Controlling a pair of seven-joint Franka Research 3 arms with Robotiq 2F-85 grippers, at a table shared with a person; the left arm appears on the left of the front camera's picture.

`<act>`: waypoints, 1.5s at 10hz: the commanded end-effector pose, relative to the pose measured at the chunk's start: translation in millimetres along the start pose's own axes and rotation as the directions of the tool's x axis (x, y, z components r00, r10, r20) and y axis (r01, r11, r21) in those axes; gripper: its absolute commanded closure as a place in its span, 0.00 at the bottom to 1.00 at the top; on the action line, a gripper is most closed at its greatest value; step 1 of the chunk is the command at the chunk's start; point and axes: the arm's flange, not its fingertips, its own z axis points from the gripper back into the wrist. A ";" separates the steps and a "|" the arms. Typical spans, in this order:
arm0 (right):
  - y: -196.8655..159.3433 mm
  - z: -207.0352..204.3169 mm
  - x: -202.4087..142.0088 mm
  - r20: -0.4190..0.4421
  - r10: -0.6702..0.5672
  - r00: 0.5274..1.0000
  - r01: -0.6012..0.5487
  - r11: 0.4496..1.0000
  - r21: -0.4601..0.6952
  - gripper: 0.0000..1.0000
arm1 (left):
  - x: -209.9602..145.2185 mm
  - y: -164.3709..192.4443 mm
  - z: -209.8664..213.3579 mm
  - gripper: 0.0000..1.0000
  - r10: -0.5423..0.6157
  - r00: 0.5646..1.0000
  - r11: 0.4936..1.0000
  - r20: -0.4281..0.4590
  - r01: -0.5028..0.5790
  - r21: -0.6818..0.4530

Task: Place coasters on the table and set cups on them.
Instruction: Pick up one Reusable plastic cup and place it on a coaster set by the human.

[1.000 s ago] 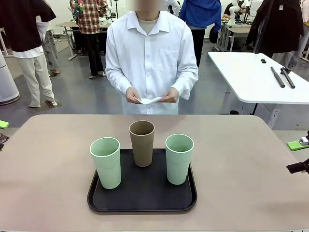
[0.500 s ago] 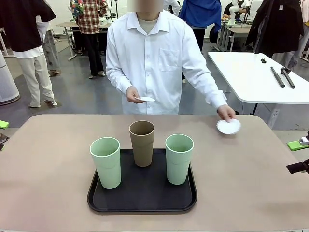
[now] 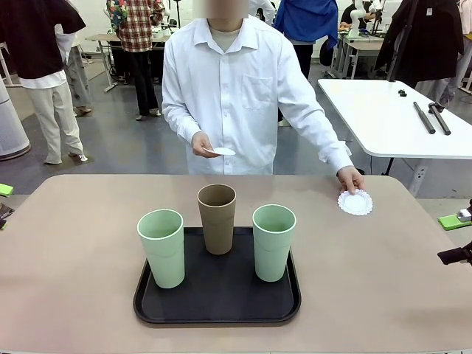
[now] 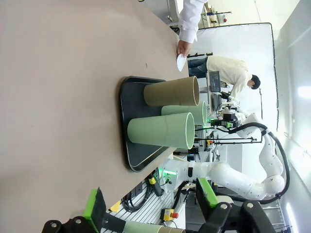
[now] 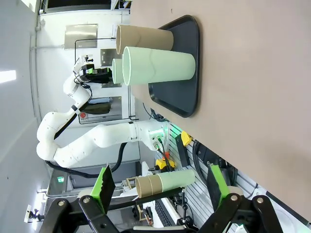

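Note:
Three cups stand on the black tray [image 3: 217, 299]: a mint one [image 3: 163, 247] at the left, a brown one [image 3: 217, 218] behind the middle, and a mint one [image 3: 273, 242] at the right. One white lacy coaster [image 3: 355, 202] lies flat on the table [image 3: 74, 243] at the far right, with the person's hand [image 3: 349, 179] touching it. The person's other hand holds more coasters [image 3: 221, 151] above the far edge. My left gripper [image 4: 150, 201] and right gripper [image 5: 160, 187] are both open and hold nothing. They hang back beyond the table's sides, far from the cups.
The person in a white shirt stands at the far edge, one arm stretched over the table's right corner. A white table [image 3: 391, 118] with black tools stands behind on the right. Bare tabletop lies on both sides of the tray.
The person's hand left the stack, reached out to the table's far right and laid one coaster flat there. The cups, the tray and both grippers have not moved.

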 end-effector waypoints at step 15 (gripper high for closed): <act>-0.9 -0.5 3.6 0.016 -0.007 1.000 0.007 1.000 -0.003 0.00 | 0.1 0.3 1.6 0.00 0.005 1.000 1.000 0.010 -0.005 -0.011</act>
